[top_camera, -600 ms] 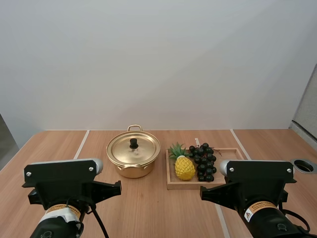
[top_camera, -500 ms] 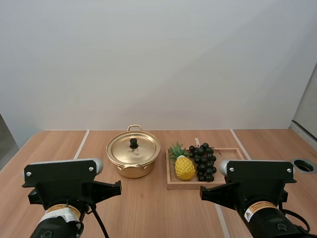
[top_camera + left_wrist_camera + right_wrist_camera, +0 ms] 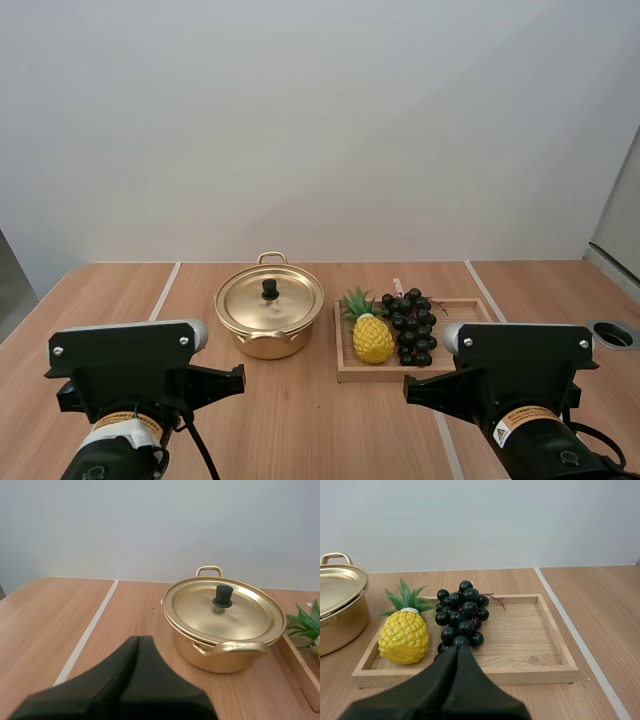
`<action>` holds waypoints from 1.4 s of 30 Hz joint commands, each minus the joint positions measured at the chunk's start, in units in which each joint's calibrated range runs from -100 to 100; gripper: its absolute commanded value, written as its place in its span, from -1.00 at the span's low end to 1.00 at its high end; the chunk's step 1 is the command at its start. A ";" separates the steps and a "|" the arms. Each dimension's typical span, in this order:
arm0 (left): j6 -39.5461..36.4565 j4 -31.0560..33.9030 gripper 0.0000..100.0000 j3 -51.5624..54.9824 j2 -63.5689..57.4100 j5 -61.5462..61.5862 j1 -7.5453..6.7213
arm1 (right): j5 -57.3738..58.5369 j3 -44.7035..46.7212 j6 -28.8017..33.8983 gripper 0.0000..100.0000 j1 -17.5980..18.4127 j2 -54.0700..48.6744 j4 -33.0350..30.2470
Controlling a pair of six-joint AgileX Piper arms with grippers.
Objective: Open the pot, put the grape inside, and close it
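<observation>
Right now both of my pincers are pressed together on nothing. My left gripper (image 3: 139, 641) is one dark wedge, its fingers lying flush against each other. It hangs low over the table (image 3: 50, 610), on the near side of the pot (image 3: 225, 662) and a little to the pot's left, well apart from it. My right gripper (image 3: 457, 650) looks alike, its fingers closed into a single empty wedge. It sits at the near edge of the wooden tray (image 3: 520, 630), which stands just to the right of the pot.

The pot is gold-coloured and upright on the table. Its lid (image 3: 200, 610) is on, seated flat on the rim, with a black knob (image 3: 223, 595) at its middle. One loop handle points away from me and the other toward me.

The bunch of grapes (image 3: 462, 615) is dark and lies inside the tray, to the right of the pot and just beyond my right fingertips. A yellow pineapple (image 3: 404, 636) lies in the tray too, between the pot and the grapes. The two fruits are just beside each other, but I cannot tell whether they touch. In the high view my left arm (image 3: 130, 380) and right arm (image 3: 520, 375) are both nearer to me than the pot, one on each side of it.
</observation>
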 commanded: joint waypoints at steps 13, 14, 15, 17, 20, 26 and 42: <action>-0.62 -1.22 -1.00 0.09 -0.26 -1.30 0.08 | 0.10 0.14 0.07 -1.00 -0.22 -0.34 -0.04; -0.62 -1.22 -1.00 0.09 -0.26 -1.30 0.08 | 0.10 0.14 0.07 -1.00 -0.22 -0.34 -0.04; -0.62 -1.22 -1.00 0.09 -0.26 -1.30 0.08 | 0.10 0.14 0.07 -1.00 -0.22 -0.34 -0.04; -0.62 -1.22 -1.00 0.09 -0.26 -1.30 0.08 | 0.10 0.14 0.07 -1.00 -0.22 -0.34 -0.04; -0.62 -1.22 -1.00 0.09 -0.26 -1.30 0.08 | 0.10 0.14 0.07 -1.00 -0.22 -0.34 -0.04; -0.62 -1.22 -1.00 0.09 -0.26 -1.30 0.08 | 0.10 0.14 0.07 -1.00 -0.22 -0.34 -0.04; 0.65 0.04 -1.00 -7.74 -0.26 -5.00 0.08 | -9.46 -4.35 0.07 -1.00 -0.22 -0.34 -0.60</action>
